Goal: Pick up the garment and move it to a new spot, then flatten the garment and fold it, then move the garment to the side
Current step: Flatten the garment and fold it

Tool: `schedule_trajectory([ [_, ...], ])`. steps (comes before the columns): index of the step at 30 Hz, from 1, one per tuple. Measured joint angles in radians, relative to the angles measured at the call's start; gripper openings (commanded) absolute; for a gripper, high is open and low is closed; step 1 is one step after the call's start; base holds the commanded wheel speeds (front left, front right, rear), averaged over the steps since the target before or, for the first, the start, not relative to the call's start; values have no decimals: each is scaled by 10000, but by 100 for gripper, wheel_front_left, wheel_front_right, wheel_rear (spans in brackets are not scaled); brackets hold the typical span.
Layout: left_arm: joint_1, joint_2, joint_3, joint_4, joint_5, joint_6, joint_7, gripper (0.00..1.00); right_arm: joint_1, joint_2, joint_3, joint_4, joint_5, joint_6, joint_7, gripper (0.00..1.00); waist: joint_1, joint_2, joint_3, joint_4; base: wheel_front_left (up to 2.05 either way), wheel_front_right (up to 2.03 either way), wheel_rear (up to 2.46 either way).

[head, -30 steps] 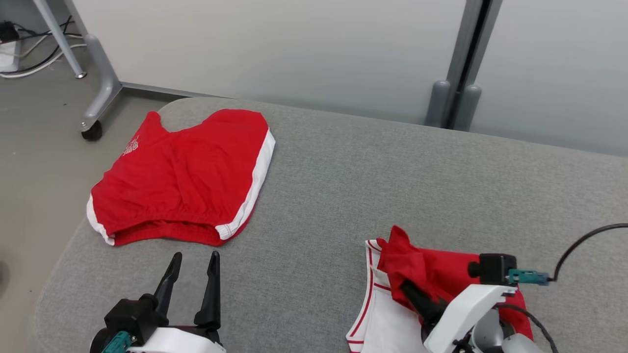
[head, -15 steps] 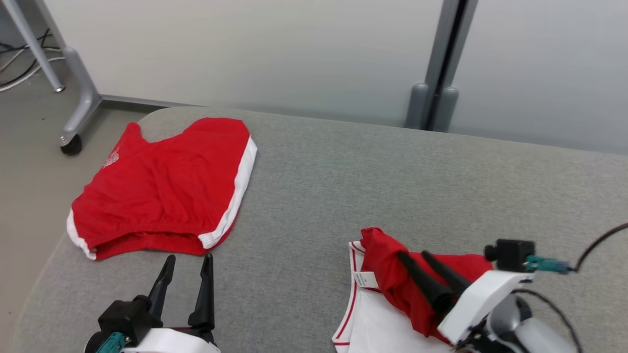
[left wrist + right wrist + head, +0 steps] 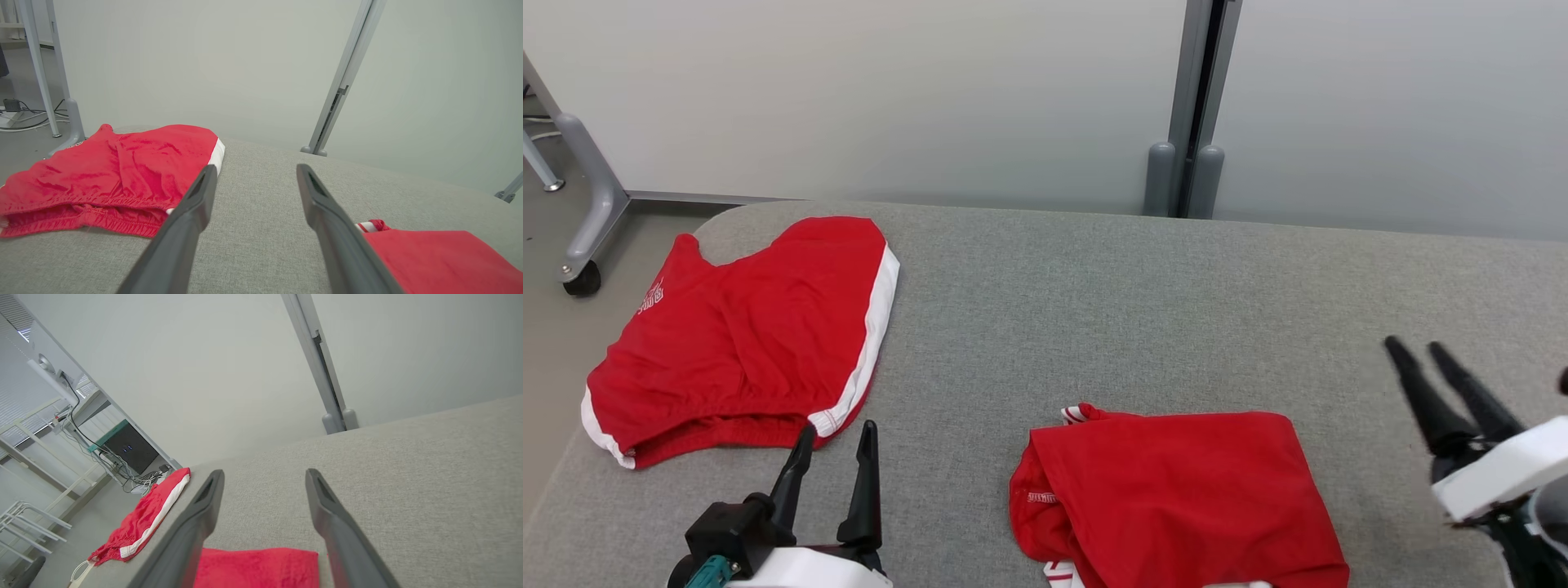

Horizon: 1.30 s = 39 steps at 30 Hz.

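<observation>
Now: folded garment sits between two empty grippers

At the far left of the grey table [image 3: 1135, 286], a pair of red shorts [image 3: 735, 327] lies flat near the edge. Just right of them, the left gripper [image 3: 840, 429] hovers with its fingers spread wide, holding nothing. Further right, about mid-table at the near edge, rests the folded garment [image 3: 1176, 490]. It is a red packet whose longer side, as far as it shows, runs left to right. Right of it, clear of the cloth, the right gripper [image 3: 1414, 349] is spread wide too, and empty. So the garment lies left of that gripper and right of the other. The right one looks slightly nearer, though shifting the packet towards the shorts may suit the left arm better.
</observation>
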Motion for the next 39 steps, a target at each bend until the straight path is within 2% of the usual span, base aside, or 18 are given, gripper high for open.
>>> schedule_trajectory([
  [5, 4, -56, 75, -17, 42, -15, 0, 100, 159, 90, -846, 337, -1080, 0, -754, 100, 0, 0, -24, 53, 0, 0, 0],
  [13, 75, -205, 360, -245, 247, -54, -2, 100, 227, 545, -1448, 779, -2771, 0, -1057, 100, 0, 0, -33, 120, 0, 0, 0],
  [16, 122, -263, 550, -408, 458, -56, -2, 100, 360, 665, -1609, 869, -3243, 0, -1064, 100, 0, 0, -47, 104, 0, 0, 0],
  [22, 227, -422, 1037, -734, 1085, -67, -2, 100, 848, 1145, -2178, 897, -4303, 0, -1741, 100, 0, 0, -170, 97, 0, 0, 0],
  [32, 609, -798, 1672, -849, 2077, -637, -2, 100, 1758, 1799, -2556, 771, -5787, 2, -2336, 100, 0, 0, -311, -172, 0, 0, 0],
  [39, 691, -1116, 1822, -773, 2458, -943, -2, 100, 1949, 2134, -2637, 986, -6366, 2, -2395, 100, 0, 0, -288, -284, 0, 0, 0],
])
